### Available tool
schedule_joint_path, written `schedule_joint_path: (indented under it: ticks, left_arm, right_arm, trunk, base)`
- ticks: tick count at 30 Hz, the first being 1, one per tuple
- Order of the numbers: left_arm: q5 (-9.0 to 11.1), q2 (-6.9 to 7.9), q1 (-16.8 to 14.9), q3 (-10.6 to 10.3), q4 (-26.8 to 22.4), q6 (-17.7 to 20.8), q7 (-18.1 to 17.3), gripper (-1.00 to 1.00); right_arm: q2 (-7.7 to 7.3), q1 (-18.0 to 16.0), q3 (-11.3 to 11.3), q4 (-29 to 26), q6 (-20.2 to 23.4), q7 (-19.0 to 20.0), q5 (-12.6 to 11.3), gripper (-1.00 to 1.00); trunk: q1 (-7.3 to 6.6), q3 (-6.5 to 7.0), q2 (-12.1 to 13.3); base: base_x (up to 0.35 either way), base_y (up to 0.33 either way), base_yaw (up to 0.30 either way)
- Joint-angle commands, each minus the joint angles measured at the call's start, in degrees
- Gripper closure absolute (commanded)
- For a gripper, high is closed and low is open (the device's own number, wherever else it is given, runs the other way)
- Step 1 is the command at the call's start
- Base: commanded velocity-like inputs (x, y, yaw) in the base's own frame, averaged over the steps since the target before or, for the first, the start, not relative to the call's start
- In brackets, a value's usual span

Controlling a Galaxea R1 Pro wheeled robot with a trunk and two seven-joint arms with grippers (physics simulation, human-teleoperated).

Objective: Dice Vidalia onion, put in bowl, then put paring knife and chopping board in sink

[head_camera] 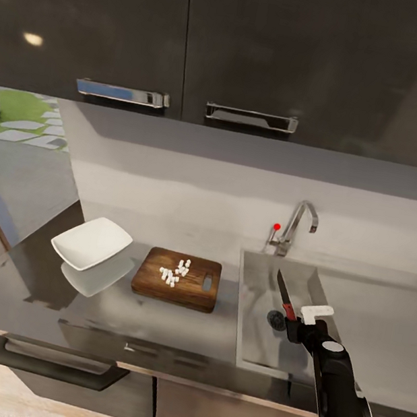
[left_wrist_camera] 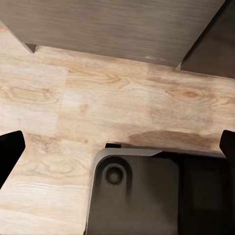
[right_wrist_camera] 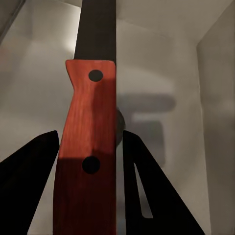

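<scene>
The right hand (head_camera: 300, 318) grips the knife (head_camera: 284, 294) by its red handle over the sink (head_camera: 257, 299), blade pointing away toward the tap (head_camera: 295, 227) (the drain sits just below it). On the table (head_camera: 29, 293), the diced onion (head_camera: 175, 272) lies on the chopping board (head_camera: 154, 281), with the empty white bowl (head_camera: 92, 241) just beside it. The left hand (left_wrist_camera: 117, 147) hangs open above the wooden floor (left_wrist_camera: 73, 112).
</scene>
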Motion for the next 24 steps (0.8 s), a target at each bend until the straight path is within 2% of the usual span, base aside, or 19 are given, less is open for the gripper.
schedule_joint_path:
  ticks: [1, 12, 20, 24]
  left_arm:
    - [-0.08, -0.04, 0.01, 0.05, -0.06, -0.09, 0.11, -1.00]
    - [-0.08, -0.04, 0.01, 0.13, -0.12, -0.05, 0.11, -1.00]
    - [-0.08, -0.04, 0.01, 0.12, -0.15, -0.03, 0.11, -1.00]
    - [-0.08, -0.04, 0.01, 0.11, -0.15, -0.06, 0.11, -1.00]
  right_arm:
    - [0.01, -0.05, -0.06, -0.08, 0.15, 0.53, 0.60, 1.00]
    - [0.10, -0.05, 0.05, 0.08, 0.15, 0.53, 0.60, 1.00]
    - [0.19, -0.05, 0.02, 3.55, -0.09, 0.54, 0.17, 1.00]
    - [0.32, -0.05, 0.01, 4.45, -0.13, 0.45, -0.21, 1.00]
  trunk:
    - [0.03, -0.20, -0.12]
    - [0.03, -1.21, -0.12]
    - [0.03, -1.94, -0.12]
    - [0.03, -2.31, -0.12]
  base:
    - [0.000, 0.000, 0.000]
    - [0.013, 0.011, 0.000]
    - [0.157, 0.181, 0.000]
    - [0.052, 0.057, 0.000]
